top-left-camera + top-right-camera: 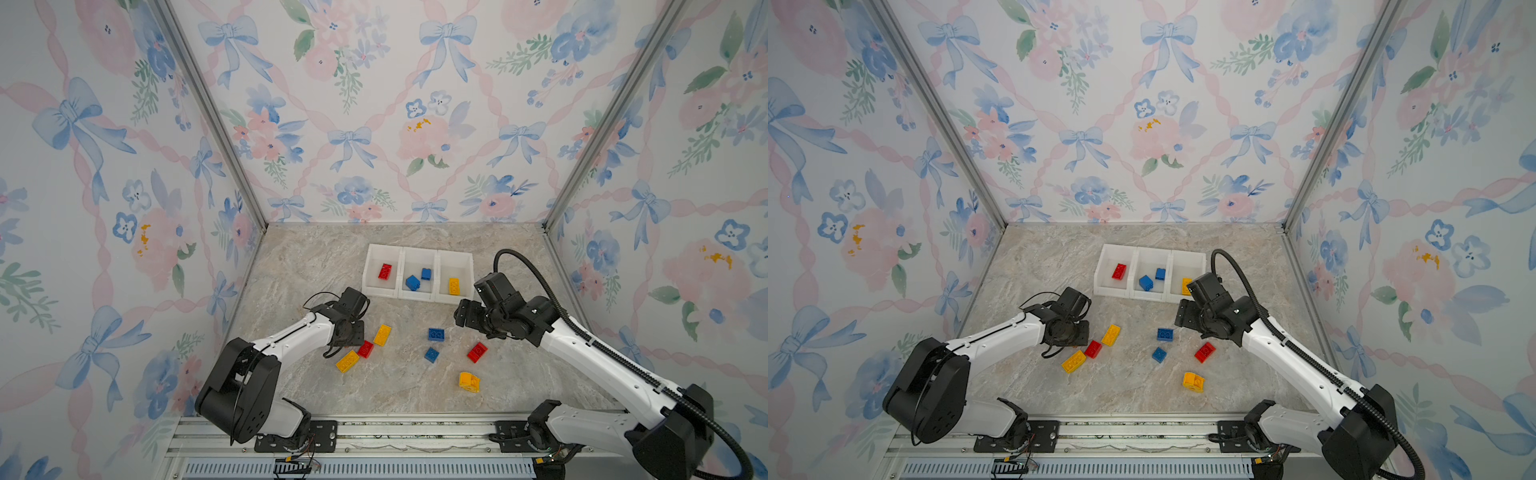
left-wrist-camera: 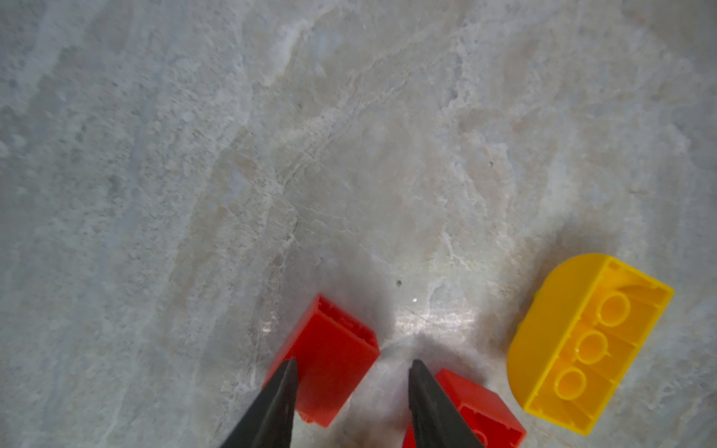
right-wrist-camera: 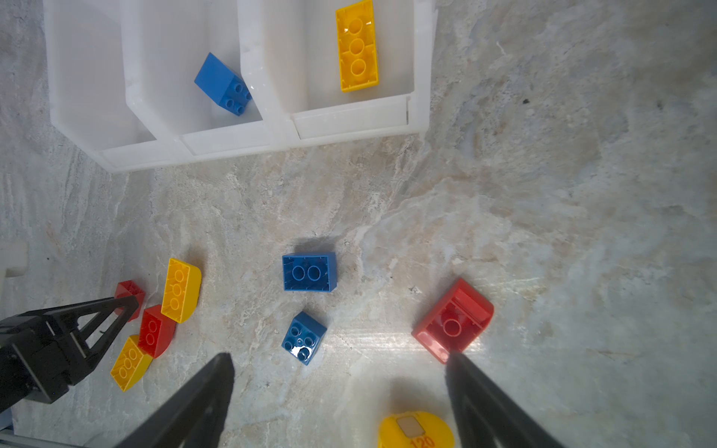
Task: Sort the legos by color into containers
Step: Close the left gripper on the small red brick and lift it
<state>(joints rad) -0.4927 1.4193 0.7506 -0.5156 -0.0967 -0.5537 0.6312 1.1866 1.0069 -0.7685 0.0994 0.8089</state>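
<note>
The legos are small hard plastic bricks in red, blue and yellow. They look light, rigid and glossy, so they are unlikely to break but likely to skid if pinched on a corner. The surest hold seems to be across two flat, parallel side walls, low on the body. Studded tops and the domed faces of the rounded pieces would give little purchase.

Four bricks lie in the row of three joined white plastic containers (image 1: 417, 296) at the back of the marbled tabletop (image 1: 316, 266). One red is in the left bin, two blue are in the middle and a yellow oblong is in the right. Eight more lie loose in front.

The left gripper (image 2: 353, 366) hangs low over a small red plastic brick lying on its side (image 2: 329, 360). Its jaws are partly apart and clamp nothing, and bare tabletop shows between the brick and the far finger. Another red brick (image 2: 477, 407) and a half-round yellow brick (image 2: 582, 349) lie close by, so closing there may nudge them.

The right gripper (image 3: 337, 357) is spread wide and empty, above a square blue brick (image 3: 304, 337) and a rounded red brick with its hollow side up (image 3: 452, 320).

The only legible writing is "120", printed under a pale patch on a round-edged yellow piece (image 3: 415, 430). No brand can be read.
</note>
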